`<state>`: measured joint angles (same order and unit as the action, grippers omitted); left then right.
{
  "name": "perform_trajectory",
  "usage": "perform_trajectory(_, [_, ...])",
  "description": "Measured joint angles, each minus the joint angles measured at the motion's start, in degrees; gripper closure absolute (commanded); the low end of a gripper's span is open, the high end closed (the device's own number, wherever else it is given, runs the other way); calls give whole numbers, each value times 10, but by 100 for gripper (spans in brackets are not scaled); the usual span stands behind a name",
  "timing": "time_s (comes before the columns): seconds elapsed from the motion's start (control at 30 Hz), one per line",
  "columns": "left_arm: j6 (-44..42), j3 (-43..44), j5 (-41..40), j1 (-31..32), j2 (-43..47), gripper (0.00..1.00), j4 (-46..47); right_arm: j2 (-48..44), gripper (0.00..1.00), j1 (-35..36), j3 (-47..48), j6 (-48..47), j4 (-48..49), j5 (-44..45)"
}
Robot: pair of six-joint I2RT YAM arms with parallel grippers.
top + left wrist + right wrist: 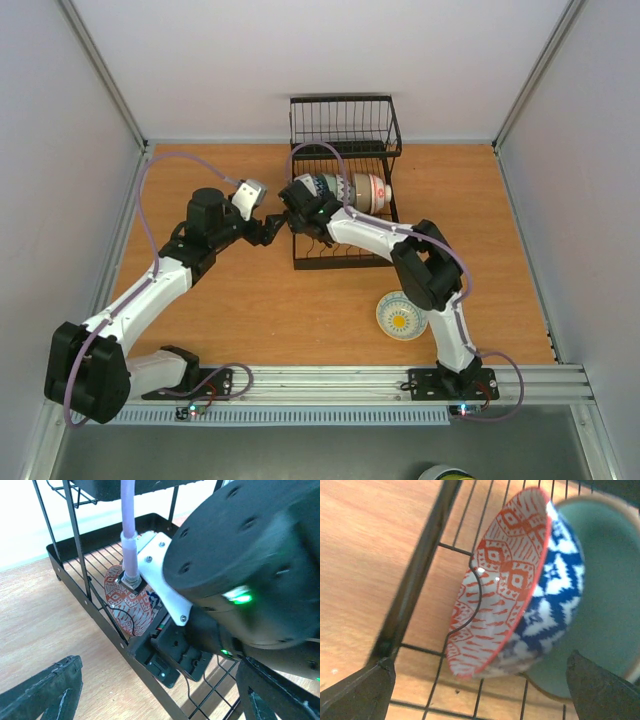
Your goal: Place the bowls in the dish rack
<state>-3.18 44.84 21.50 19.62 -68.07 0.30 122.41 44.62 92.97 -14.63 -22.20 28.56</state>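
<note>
**Materials.**
- Dish rack (345, 122): thin black wire, rectangular, with curved dividers on the floor and a taller wire basket at the far end. It stands on the table (230, 300), a smooth orange wood-grain board.
- Patterned bowl (505, 585): glossy ceramic, round. It has a red-orange diamond lattice inside, blue-and-white blocks outside and a thin red rim. It stands on edge on the rack floor at the rack's left end. One curved divider wire crosses its open face.
- Green bowl (605, 590): plain pale-green glaze with a tan rim. The patterned bowl's back leans against it.
- Row of bowls (352, 190): seen from above, they stand on edge across the rack's middle. The right-hand one carries a red-pink band.
- Loose bowl (400, 316): pale with a yellow centre. It sits upright on the table near my right forearm, well apart from the rack.

**Jaws.**
- Right gripper (480, 692): matt black fingers spread wide, one at each lower corner of the wrist view. The patterned bowl's lower edge shows between them. Nothing is pinched, and I cannot tell whether there is contact.
- Left gripper (157, 685): jaws spread wide and empty, just outside the rack's left rail. It is beside my right wrist housing (250, 545), which is black and rounded with a green light lit. A lilac cable (128, 525) is plugged in there.
</note>
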Motion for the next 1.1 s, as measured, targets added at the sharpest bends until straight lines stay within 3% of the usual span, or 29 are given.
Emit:
perform_trajectory(0.37, [4, 0, 24, 3, 5, 16, 7, -146, 7, 66, -61, -33, 17, 64])
perform_trajectory(0.57, [14, 0, 115, 37, 14, 16, 37, -278, 13, 78, -179, 69, -24, 80])
perform_trajectory(0.63, [12, 1, 114, 42, 16, 16, 40, -351, 13, 84, -240, 138, -81, 82])
perform_trajectory(0.67, [12, 1, 98, 28, 14, 16, 37, -436, 13, 84, -295, 196, -155, 87])
perform_trajectory(0.7, [12, 1, 81, 15, 12, 16, 34, -446, 14, 84, -299, 203, -164, 88])
perform_trajectory(0.9, [12, 0, 40, 0, 5, 16, 25, -718, 18, 84, -438, 415, -397, 90])
perform_trajectory(1.1, [12, 0, 31, 0, 2, 16, 24, -860, 22, 100, -523, 532, -518, 52])
